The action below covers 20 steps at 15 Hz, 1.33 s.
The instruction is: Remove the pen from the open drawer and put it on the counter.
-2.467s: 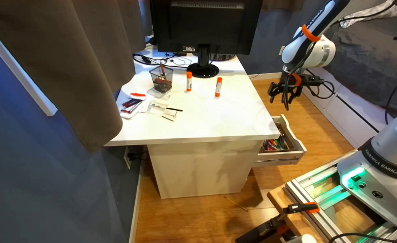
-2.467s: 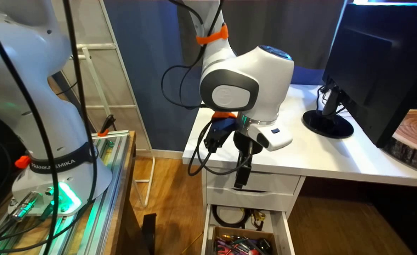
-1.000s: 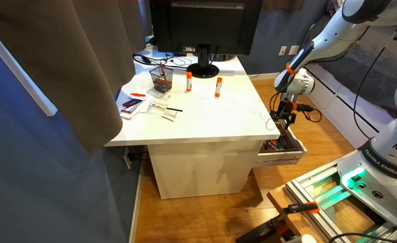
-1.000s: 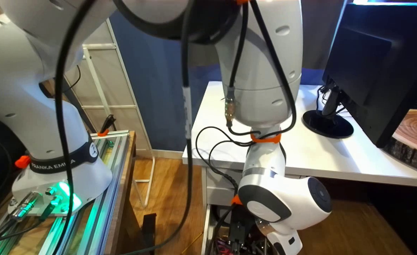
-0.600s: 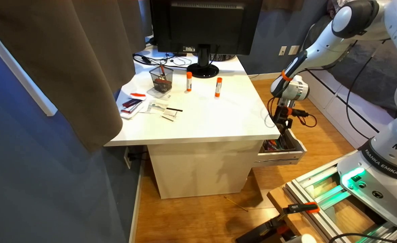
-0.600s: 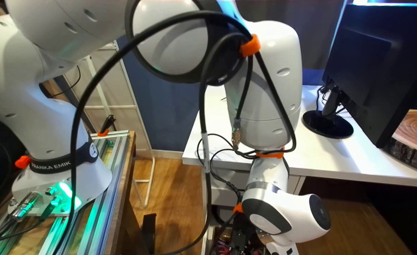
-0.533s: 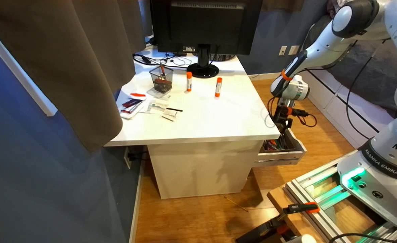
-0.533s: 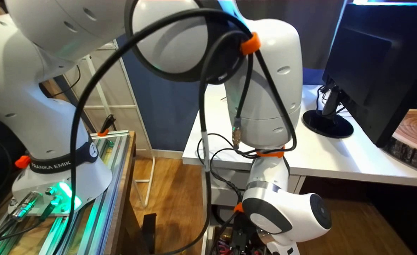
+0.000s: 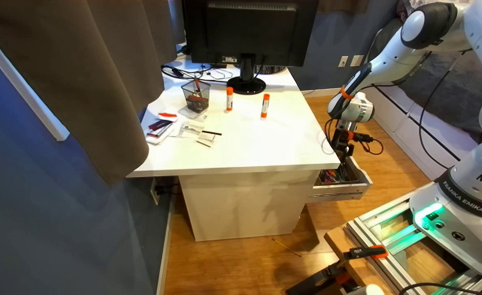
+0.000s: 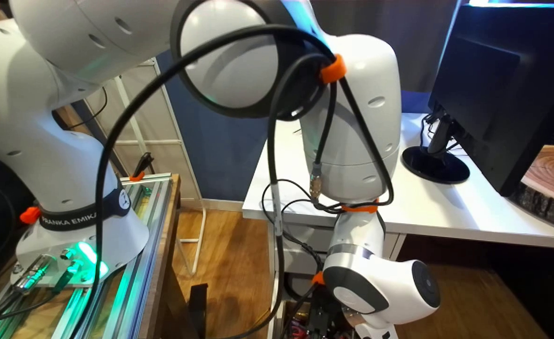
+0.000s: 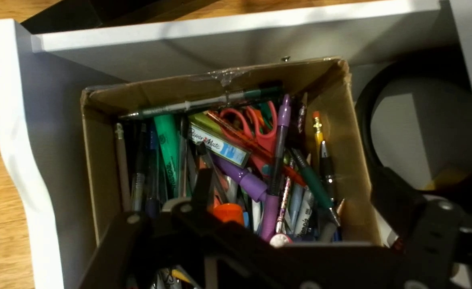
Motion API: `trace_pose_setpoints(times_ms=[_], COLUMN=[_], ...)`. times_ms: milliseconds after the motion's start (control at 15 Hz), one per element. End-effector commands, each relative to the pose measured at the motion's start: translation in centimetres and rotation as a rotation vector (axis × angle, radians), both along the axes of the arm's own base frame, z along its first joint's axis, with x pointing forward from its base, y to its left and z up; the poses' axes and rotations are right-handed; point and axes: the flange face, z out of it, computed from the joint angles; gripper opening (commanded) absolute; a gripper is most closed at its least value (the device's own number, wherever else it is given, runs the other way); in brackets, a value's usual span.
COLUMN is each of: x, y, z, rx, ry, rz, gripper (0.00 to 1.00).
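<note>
in my wrist view I'm peering down, close over the drawer [image 11: 59, 100]; in an exterior view I look down along the counter [image 9: 265, 143], monitor [image 9: 249, 37] at 12 o'clock; in an exterior view I'm nearer the arm [image 10: 347, 136], monitor at 2; both exterior views share all four

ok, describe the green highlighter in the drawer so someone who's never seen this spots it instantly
In the wrist view, start at the open white drawer, then the cardboard box inside it. The green highlighter sits toward that box's left wall as pictured. Its thick, bright green barrel sets it apart from the slim, dark pens on either side.
</note>
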Motion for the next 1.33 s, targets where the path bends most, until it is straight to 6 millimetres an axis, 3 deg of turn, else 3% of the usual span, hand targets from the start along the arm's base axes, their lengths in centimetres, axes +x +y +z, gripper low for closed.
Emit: trace_pose_setpoints(times_ms=[0, 200, 533, 667, 1067, 1200, 1267], x=[0.7, 1.0, 2.0, 2.4, 3.2, 3.1, 3.2], y=[-0.6, -0.9, -0.9, -0.8, -0.3, -0.1, -0.1], z=[-3.2, -5.1, -7.4, -8.1, -9.5, -8.6, -8.6], rx=[0.007, 0.020, 0.014, 0.011, 0.013, 0.010, 0.008], ry=[0.001, -0.001, -0.014, -0.017, -0.013, -0.014, -0.014], rz=[-0.025, -0.029, -0.048, -0.055, -0.069, -0.070, -0.071], gripper=[1.00, 0.96, 0.63, 0.55, 0.50, 0.40, 0.26])
